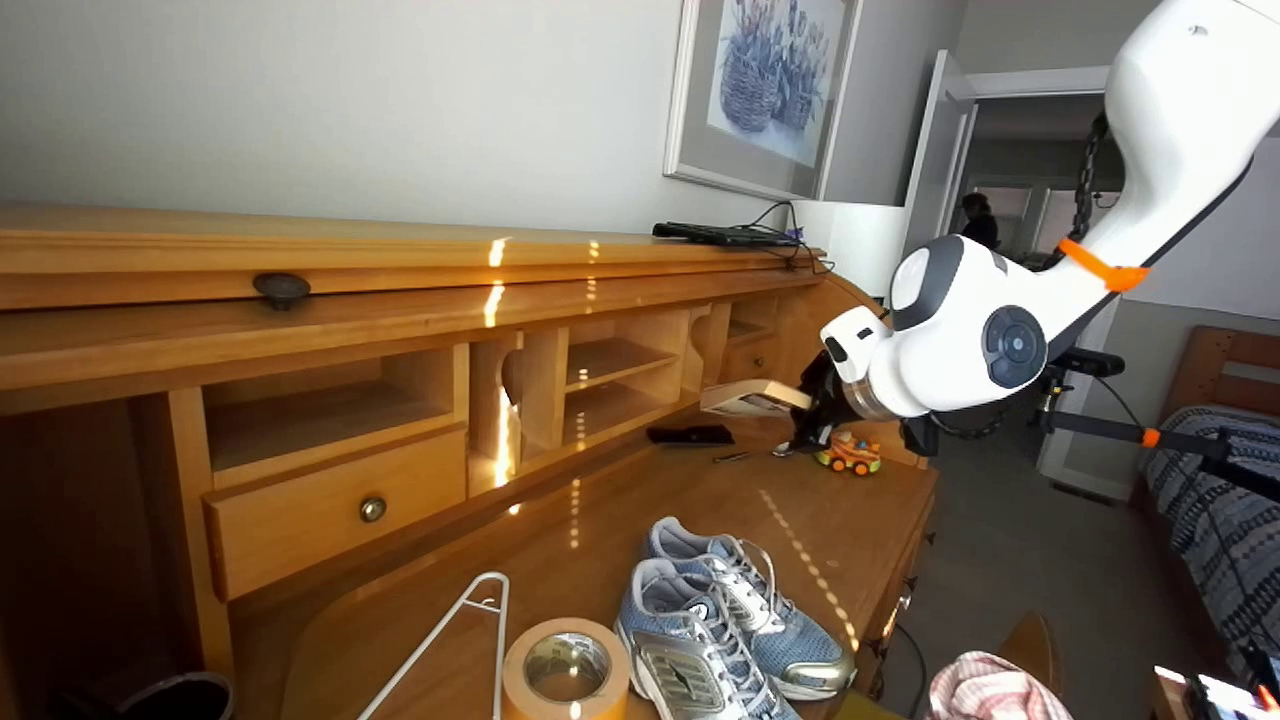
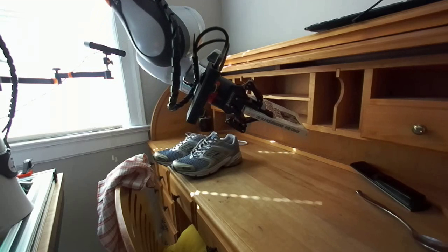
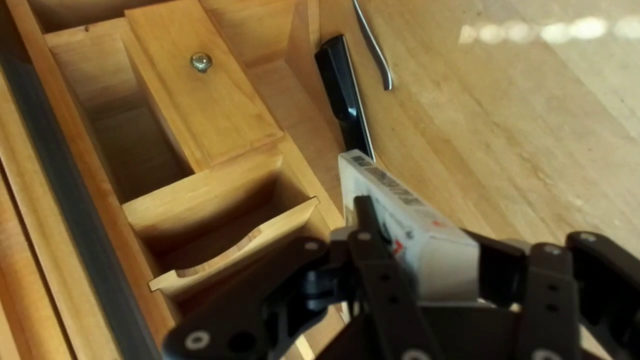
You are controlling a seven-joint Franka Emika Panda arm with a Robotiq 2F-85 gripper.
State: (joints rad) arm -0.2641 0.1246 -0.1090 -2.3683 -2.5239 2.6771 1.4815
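Book (image 2: 281,122) hangs clear above the desk (image 2: 280,175), with the cubbies (image 3: 210,200) off to its left in the wrist view, though we can't tell how close. We've got it in the gripper (image 3: 425,245), long axis pointing pretty much straight out ahead, far end overlapping a black stapler-ish thing (image 3: 342,92) in that view, and yeah, the fingers (image 3: 367,215) are clamped on it, pinching cover to cover.

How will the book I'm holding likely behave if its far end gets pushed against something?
The book would probably act fairly stiff: it looks thick, and its unsupported end shows no visible droop. It may pivot, since that end juts out past the fingers. Slight slipping also seems possible, as its outside looks smooth.
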